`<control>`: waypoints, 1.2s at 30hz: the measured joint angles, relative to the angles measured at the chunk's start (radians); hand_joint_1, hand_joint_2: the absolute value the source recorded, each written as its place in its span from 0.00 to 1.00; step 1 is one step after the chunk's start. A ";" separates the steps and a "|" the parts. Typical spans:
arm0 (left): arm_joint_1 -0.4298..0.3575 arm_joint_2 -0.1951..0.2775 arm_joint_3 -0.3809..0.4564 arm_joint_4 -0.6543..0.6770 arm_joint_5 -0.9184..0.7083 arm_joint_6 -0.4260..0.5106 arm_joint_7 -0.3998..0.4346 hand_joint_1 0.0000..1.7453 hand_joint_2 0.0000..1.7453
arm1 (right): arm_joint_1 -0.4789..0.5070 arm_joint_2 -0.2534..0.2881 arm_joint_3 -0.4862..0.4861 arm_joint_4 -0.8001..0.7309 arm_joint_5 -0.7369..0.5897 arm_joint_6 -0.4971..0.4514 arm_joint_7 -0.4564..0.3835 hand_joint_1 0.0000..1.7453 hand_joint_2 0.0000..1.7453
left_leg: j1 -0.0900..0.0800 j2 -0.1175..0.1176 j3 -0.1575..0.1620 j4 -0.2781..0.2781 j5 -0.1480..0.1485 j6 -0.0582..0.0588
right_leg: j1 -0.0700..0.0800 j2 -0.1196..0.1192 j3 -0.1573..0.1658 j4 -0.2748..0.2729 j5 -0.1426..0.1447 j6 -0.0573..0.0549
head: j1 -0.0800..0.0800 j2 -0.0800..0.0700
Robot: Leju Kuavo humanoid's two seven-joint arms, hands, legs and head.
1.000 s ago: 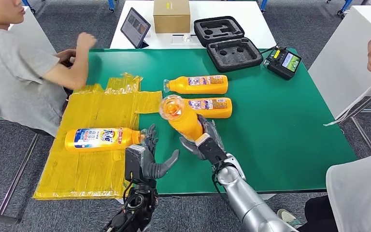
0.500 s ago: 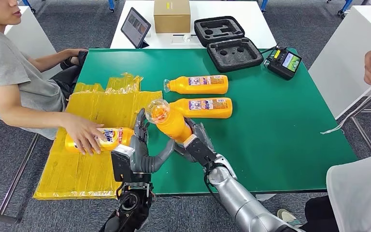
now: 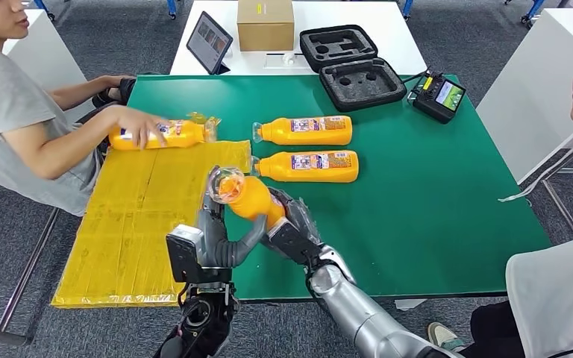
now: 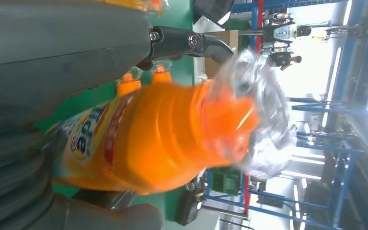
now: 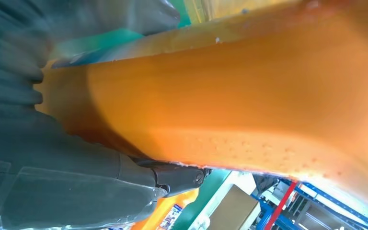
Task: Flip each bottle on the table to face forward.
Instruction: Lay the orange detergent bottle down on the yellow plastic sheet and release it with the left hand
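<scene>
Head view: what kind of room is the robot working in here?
Probably a robotics lab or test workspace, not a home: a green table on grey carpet, an open foam-lined equipment case, a handheld controller, and a tablet on a white table behind.

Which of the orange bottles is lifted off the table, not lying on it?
The orange bottle between the robot's right hand and left hand, cap raised. The other three lie flat, one under a person's hand.

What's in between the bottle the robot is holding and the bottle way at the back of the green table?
Another orange bottle, lying on its side, sits between the held bottle and the far bottle on the green table. The head view shows it.
</scene>
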 joint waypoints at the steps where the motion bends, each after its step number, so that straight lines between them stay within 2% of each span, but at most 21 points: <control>1: -0.002 0.000 -0.004 0.005 -0.005 0.009 0.000 0.00 1.00 | -0.004 0.002 0.005 0.005 0.001 -0.004 0.000 1.00 1.00 | 0.000 0.000 0.000 0.000 0.000 0.000 | 0.000 0.000 0.000 0.000 0.000 0.000 | 0.000 0.000; 11: -0.007 0.000 -0.015 0.038 -0.029 0.053 0.001 0.00 1.00 | -0.034 0.016 0.024 0.034 -0.005 -0.001 0.000 1.00 1.00 | 0.000 0.000 0.000 0.000 0.000 0.000 | 0.000 0.000 0.000 0.000 0.000 0.000 | 0.000 0.000; 29: -0.009 0.000 -0.023 0.048 -0.033 0.054 0.001 0.00 1.00 | -0.050 0.029 0.036 0.062 0.019 -0.023 -0.002 1.00 1.00 | 0.000 0.000 0.000 0.000 0.000 0.000 | 0.000 0.000 0.000 0.000 0.000 0.000 | 0.000 0.000; 36: -0.012 -0.001 -0.006 0.048 0.010 0.023 0.000 0.00 1.00 | -0.042 0.040 0.071 0.062 0.031 -0.035 -0.001 1.00 1.00 | 0.000 0.000 0.000 0.000 0.000 0.000 | 0.000 0.000 0.000 0.000 0.000 0.000 | 0.000 0.000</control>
